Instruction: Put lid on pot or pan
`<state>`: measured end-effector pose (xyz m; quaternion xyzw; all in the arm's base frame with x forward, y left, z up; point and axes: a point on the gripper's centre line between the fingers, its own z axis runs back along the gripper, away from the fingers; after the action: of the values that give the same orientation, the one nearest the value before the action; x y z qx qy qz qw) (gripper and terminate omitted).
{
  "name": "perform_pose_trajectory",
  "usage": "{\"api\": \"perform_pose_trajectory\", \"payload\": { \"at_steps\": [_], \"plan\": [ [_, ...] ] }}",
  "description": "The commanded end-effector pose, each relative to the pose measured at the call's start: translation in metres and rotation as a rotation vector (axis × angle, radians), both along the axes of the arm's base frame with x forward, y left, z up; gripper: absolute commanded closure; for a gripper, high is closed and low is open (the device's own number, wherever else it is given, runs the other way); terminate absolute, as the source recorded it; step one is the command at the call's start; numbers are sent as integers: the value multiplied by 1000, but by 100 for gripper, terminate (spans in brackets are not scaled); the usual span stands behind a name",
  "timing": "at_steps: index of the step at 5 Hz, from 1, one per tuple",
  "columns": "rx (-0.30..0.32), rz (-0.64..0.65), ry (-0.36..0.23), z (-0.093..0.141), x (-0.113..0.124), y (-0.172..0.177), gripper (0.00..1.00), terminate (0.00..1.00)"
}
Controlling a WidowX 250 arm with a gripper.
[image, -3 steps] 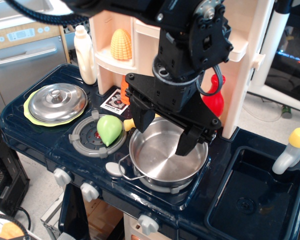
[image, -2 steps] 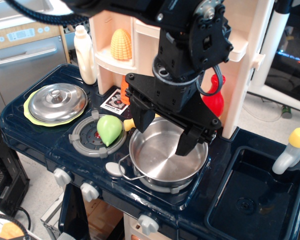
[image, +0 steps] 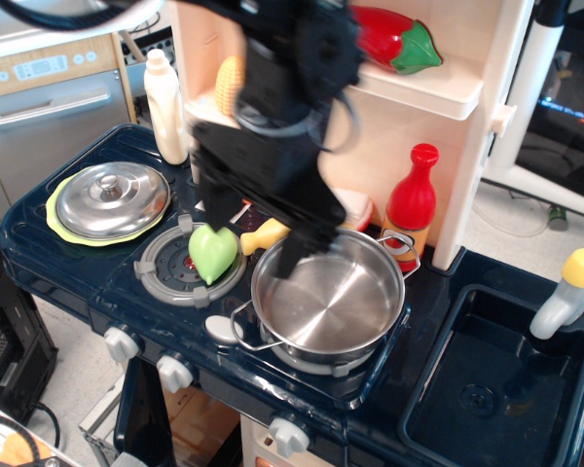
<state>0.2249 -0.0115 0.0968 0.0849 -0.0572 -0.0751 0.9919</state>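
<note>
The shiny domed steel lid (image: 112, 197) with its small knob lies on a lime-green plate (image: 55, 208) at the left of the toy stove. The shallow steel pot (image: 326, 306) with wire loop handles sits uncovered on the right burner and holds nothing. My gripper (image: 253, 233) is blurred by motion. It hangs open and empty above the pot's left rim, between the pot and the lid. One finger (image: 212, 206) is toward the lid side and the other (image: 294, 255) is over the pot's edge.
A green pear-shaped toy (image: 211, 253) sits on the grey burner ring (image: 165, 275) between lid and pot. A yellow toy (image: 263, 236) lies behind the pot. A red bottle (image: 412, 199), a white bottle (image: 165, 94) and the shelf unit stand behind. A sink (image: 487, 379) lies right.
My gripper has swung left, from over the middle of the pot to its left rim, nearer the lid. The lid and pot have not moved.
</note>
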Motion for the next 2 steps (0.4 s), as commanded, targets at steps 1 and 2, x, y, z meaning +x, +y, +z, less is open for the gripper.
{"api": "perform_pose_trajectory", "payload": {
  "at_steps": [1, 2],
  "plan": [
    [130, -178, 26, 11, 31, 84, 0, 0],
    [168, -219, 18, 2, 41, 127, 0, 0]
  ]
}}
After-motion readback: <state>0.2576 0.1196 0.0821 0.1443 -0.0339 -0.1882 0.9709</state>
